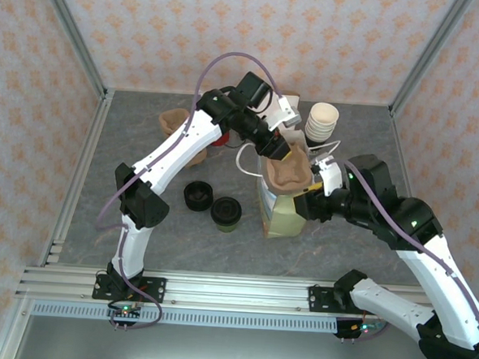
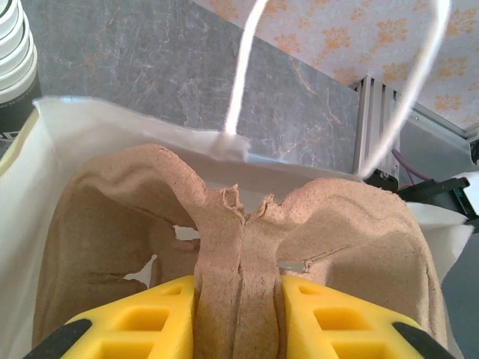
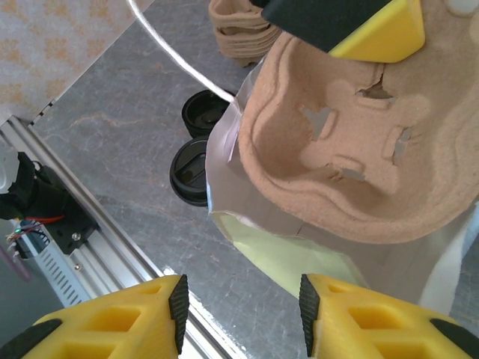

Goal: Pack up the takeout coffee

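The takeout coffee [image 1: 226, 212], an olive-green cup with a black lid, stands on the table just left of the pale paper bag [image 1: 284, 217]. The right wrist view shows the coffee's lid [image 3: 191, 170] beside the bag [image 3: 299, 258]. My left gripper [image 1: 280, 153] is shut on the middle ridge of a brown pulp cup carrier [image 2: 238, 247], which sits in the bag's open mouth [image 2: 112, 123]. My right gripper [image 3: 239, 314] hovers open by the bag's right side [image 1: 315, 202], with nothing between its fingers.
A squat pile of black lids [image 1: 198, 196] sits left of the coffee. A stack of cups [image 1: 322, 122] stands behind the bag, and spare pulp carriers [image 1: 178, 123] lie at the back left. The bag's white cord handles [image 2: 243, 67] stick up. A metal rail [image 1: 232, 293] runs along the near edge.
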You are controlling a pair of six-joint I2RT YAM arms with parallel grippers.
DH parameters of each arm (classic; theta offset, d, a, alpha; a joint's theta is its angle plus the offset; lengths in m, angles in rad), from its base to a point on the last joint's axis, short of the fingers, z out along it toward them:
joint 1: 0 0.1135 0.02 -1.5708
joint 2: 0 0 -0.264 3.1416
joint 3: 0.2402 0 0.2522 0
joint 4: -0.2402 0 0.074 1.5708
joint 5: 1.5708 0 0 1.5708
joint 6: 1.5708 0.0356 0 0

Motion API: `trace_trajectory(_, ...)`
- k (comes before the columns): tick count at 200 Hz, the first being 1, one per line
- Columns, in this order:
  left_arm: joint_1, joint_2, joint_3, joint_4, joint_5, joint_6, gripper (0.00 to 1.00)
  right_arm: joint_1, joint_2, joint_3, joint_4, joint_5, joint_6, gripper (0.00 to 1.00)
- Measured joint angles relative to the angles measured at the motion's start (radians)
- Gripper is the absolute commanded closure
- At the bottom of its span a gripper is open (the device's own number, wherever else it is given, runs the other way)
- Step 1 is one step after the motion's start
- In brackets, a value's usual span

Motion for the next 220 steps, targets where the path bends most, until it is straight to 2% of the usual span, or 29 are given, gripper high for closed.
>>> trace_trajectory(96, 0.000, 0.008, 0.017, -0.014, 0.000, 0.001, 0.70, 0.000, 0.050, -0.009, 0.052, 0.016, -0.052, 0.56)
trace_trajectory(124, 0.000, 0.008, -0.024, -0.008, -0.003, 0.006, 0.70, 0.000, 0.032, -0.010, 0.068, 0.014, -0.047, 0.56)
trace_trajectory(165, 0.000, 0.008, -0.127, 0.021, -0.010, 0.009, 0.70, -0.003, -0.004, -0.010, 0.088, 0.029, 0.010, 0.55)
trace_trajectory(220, -0.035, -0.021, -0.162, 0.050, -0.070, 0.049, 0.70, -0.016, -0.007, -0.011, 0.114, 0.145, 0.130, 0.53)
